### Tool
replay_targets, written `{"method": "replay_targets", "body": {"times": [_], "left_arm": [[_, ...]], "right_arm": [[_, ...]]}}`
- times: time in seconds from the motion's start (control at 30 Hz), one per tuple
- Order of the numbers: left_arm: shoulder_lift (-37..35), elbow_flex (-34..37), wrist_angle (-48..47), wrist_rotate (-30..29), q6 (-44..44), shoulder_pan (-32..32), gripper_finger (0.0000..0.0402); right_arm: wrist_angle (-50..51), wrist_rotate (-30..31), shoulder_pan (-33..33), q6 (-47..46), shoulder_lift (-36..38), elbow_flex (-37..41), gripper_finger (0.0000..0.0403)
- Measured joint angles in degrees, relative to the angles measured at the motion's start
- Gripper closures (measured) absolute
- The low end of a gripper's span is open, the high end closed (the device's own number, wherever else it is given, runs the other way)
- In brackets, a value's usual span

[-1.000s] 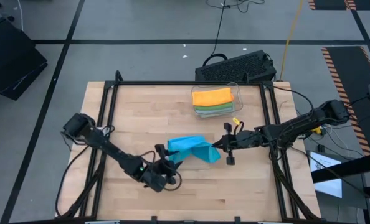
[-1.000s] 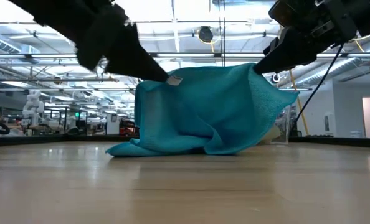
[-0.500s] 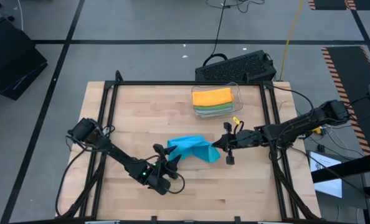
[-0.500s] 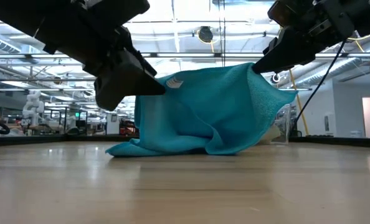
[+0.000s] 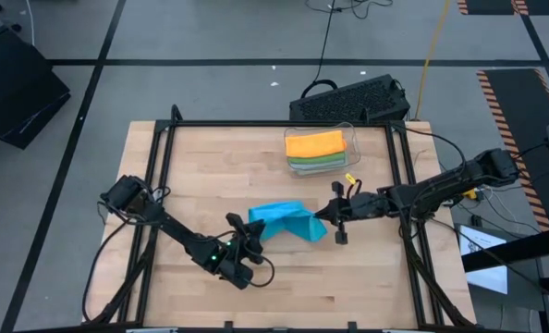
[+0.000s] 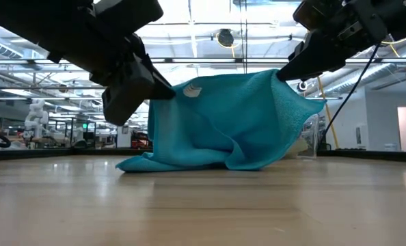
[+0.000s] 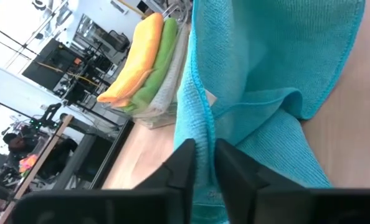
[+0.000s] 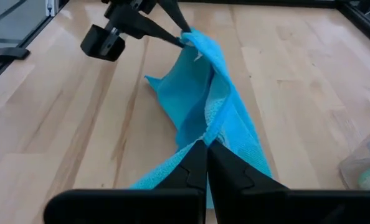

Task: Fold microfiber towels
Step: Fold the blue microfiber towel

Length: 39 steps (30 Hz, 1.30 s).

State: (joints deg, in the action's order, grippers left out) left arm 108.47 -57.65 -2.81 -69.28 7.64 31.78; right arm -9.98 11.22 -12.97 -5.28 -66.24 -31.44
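Here the pale wooden table carries, near its middle, a crumpled blue microfiber towel, lifted into a low tent between both arms. Its long axis runs across the table, from the left gripper to the right gripper; the ridge points up and the loose hem trails on the wood. The left fingers are pinching the edge by the small white tag, and the right fingers are shut on the opposite edge. To fold well, I judge both arms should draw apart evenly, pulling the cloth taut before laying it flat.
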Motion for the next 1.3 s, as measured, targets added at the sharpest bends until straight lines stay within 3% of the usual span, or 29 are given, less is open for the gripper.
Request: {"method": "replay_targets", "body": {"times": [0.2,0.37,0.57,0.67,0.83,0.93,1.1,1.3], "left_arm": [[-1.3,0.0,-0.3,-0.1,0.8,0.3,0.0392],[-3.4,0.0,-1.6,0.8,1.8,-0.4,0.0377],[-10.1,0.0,-6.2,17.8,7.5,-3.3,0.0335],[-12.0,-0.1,-11.6,21.0,10.7,-4.3,0.0306],[-12.1,0.0,-22.7,19.3,17.1,-4.2,0.0260],[-12.1,0.0,-23.3,18.6,18.8,-4.3,0.0254],[-11.4,0.0,-17.8,20.7,10.2,-2.5,0.0268],[-8.2,0.0,-15.0,17.6,3.6,1.1,0.0257]], "right_arm": [[0.1,-2.9,0.9,0.7,0.0,0.0,0.0403],[0.9,-4.5,1.0,1.4,0.0,0.0,0.0403],[2.8,-10.2,1.0,1.5,0.0,0.0,0.0403],[3.1,-12.2,1.0,1.5,0.0,0.0,0.0403],[3.5,-14.5,1.0,2.5,0.0,0.0,0.0403],[4.0,-14.5,1.0,2.7,0.0,0.0,0.0403],[4.2,-14.5,1.2,1.9,0.0,0.0,0.0403],[4.3,-14.4,2.9,0.0,0.0,0.0,0.0403]]}}
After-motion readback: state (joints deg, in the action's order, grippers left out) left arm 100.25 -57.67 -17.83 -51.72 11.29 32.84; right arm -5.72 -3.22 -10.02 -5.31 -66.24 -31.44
